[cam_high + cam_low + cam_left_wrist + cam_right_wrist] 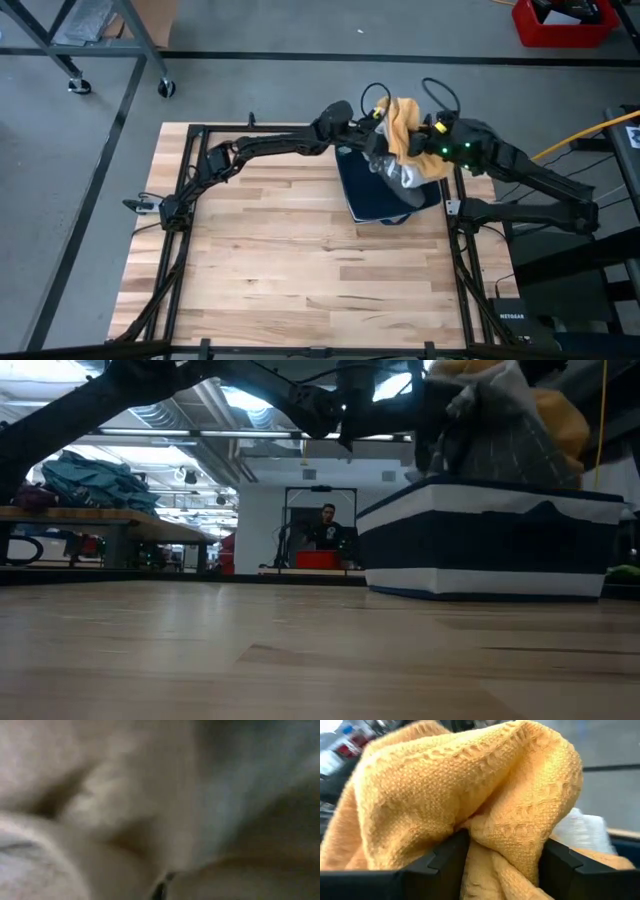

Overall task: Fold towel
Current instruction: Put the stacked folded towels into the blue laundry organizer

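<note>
Two dark, near-black arms here, the left arm [270, 146] and right arm [530, 172], each a chain of slim tubular links and chunkier joint housings. Black cables loop above both wrists. A small green light glows on the right arm's wrist housing. The right pincer [502, 865] shows blocky matte-black fingers [445, 862] with angular edges.

We note a mustard-yellow waffle-weave towel [485, 800], its cloth ribbed in small raised squares. Beside it lies a grey cloth with fine pale stripes [500, 445]. Both sit over a navy fabric bin with white bands [490, 540] along top and base. The butcher-block wooden table [290, 270] shows pale and tan strips. We mark a red plastic crate [563, 24] on grey floor.
</note>
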Motion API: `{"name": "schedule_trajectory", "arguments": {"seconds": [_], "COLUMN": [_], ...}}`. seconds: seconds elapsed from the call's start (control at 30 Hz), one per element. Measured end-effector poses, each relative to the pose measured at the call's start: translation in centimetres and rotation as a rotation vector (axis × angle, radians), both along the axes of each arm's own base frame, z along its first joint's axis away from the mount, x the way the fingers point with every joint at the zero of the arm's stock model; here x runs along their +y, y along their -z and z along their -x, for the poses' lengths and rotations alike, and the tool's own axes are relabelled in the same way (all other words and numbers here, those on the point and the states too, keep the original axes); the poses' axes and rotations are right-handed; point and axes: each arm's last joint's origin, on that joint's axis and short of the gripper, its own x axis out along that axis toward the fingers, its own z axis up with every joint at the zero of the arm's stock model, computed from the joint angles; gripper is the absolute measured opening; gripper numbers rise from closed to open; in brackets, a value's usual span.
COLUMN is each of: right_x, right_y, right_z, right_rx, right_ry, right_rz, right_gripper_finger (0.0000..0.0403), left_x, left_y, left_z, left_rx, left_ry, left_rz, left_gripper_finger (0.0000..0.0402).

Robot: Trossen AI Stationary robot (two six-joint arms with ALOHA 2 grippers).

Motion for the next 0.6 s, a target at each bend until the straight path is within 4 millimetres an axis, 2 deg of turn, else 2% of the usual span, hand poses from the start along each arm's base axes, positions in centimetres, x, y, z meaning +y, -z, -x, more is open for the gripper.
{"name": "schedule_trajectory", "arguments": {"seconds": [0.13,0.33,0.6], "right_x": [0.1,0.0,-0.4], "right_y": [-0.8,-0.7,0.0], "right_z": [0.2,0.1,-0.8], "right_rx": [-0.055,-0.035,0.043], "right_ry": [-0.027,-0.022,-0.006], "right_rz": [0.05,0.068,0.079], "right_gripper_finger": [0.0202,0.0202,0.0202], "left_x": [-1.0,-1.8,-1.8], "left_y": [-0.7,-0.7,-0.3], "left_z": [-0.3,-0.7,-0.9], "left_rx": [-0.069,-0.083,-0.126], "left_ry": [-0.07,-0.155,-0.254], "left_rz": [0.016,-0.02,-0.308], "left_gripper_finger": [0.0088,0.0088,0.0088]}}
